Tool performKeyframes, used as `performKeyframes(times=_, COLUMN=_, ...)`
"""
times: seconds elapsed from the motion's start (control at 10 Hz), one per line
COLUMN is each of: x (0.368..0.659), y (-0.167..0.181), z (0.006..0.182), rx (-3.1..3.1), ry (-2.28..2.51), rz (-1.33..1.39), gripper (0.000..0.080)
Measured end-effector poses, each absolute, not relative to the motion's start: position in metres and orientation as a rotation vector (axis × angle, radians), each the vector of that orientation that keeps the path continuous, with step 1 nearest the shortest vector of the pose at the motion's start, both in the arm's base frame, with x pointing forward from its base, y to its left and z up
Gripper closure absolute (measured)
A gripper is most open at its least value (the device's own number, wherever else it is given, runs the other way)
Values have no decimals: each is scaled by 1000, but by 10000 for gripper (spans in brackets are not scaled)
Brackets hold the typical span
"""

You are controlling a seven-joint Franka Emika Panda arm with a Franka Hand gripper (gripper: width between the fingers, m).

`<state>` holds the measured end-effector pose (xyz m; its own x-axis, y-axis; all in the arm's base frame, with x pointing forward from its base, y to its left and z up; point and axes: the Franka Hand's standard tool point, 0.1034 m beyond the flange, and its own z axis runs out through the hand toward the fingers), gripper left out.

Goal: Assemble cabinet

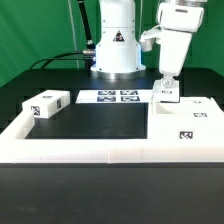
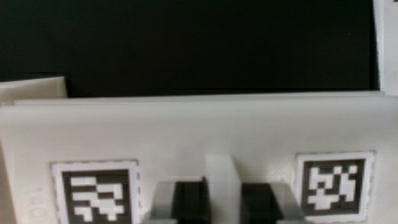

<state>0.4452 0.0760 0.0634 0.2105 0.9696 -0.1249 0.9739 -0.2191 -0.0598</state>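
I can read no words or numbers. A warning triangle (image 1: 118, 40) marks my base (image 1: 115, 58), upper middle of the exterior frame. Unreadable square black-and-white tags (image 2: 98, 190) sit on the cabinet panels (image 1: 186, 122) and the marker board (image 1: 112, 97).

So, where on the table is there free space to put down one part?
The black table is bare between the white block, the marker board, the cabinet panels and the front rail. Crowded on the exterior view's right, under the gripper.
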Motion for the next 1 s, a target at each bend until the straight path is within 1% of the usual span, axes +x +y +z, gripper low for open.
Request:
performKeyframes(times=0.3, x=445, y=76, z=63, rx=2420, ry=1943, rz=-211, gripper=731)
performKeyframes(times=0.5, x=454, y=76, z=66, rx=2417, ry=1940, rz=-214, gripper=731)
performKeyframes(times=1.0, x=456, y=77, z=61, rx=2419, ry=1946, rz=-209, gripper=731)
